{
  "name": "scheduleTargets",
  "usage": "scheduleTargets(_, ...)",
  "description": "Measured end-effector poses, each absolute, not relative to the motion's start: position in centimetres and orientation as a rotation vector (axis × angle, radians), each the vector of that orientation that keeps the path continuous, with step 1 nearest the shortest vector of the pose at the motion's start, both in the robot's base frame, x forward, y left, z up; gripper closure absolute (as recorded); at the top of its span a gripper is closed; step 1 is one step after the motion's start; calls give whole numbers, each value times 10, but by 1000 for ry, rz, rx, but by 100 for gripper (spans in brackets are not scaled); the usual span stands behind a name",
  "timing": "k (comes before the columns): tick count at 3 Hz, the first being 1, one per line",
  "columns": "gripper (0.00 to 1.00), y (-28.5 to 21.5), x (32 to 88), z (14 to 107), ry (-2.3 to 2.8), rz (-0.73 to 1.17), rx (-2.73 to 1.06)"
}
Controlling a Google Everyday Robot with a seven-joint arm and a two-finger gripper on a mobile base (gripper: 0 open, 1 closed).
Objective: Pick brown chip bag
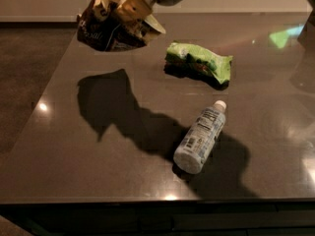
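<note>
The brown chip bag, wrinkly foil in dark brown and cream-yellow, hangs in the air near the top left of the camera view, well above the dark table. Its shadow lies on the table below it. My gripper comes in from the top edge and is shut on the bag's upper part, with cream-coloured fingers pressed into the foil. The arm runs out of the frame at the top.
A bright green snack bag lies on the table at the centre right. A clear plastic water bottle lies on its side nearer the front. The table's front edge runs along the bottom.
</note>
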State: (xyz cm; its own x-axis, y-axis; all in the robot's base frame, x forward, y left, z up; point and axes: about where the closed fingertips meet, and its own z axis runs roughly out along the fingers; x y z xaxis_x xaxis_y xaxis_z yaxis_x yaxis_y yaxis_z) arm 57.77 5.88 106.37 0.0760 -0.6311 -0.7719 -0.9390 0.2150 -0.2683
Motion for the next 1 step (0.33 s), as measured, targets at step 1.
scheduleTargets(1, 100, 57, 576, 1068, 1631, 463, -1496)
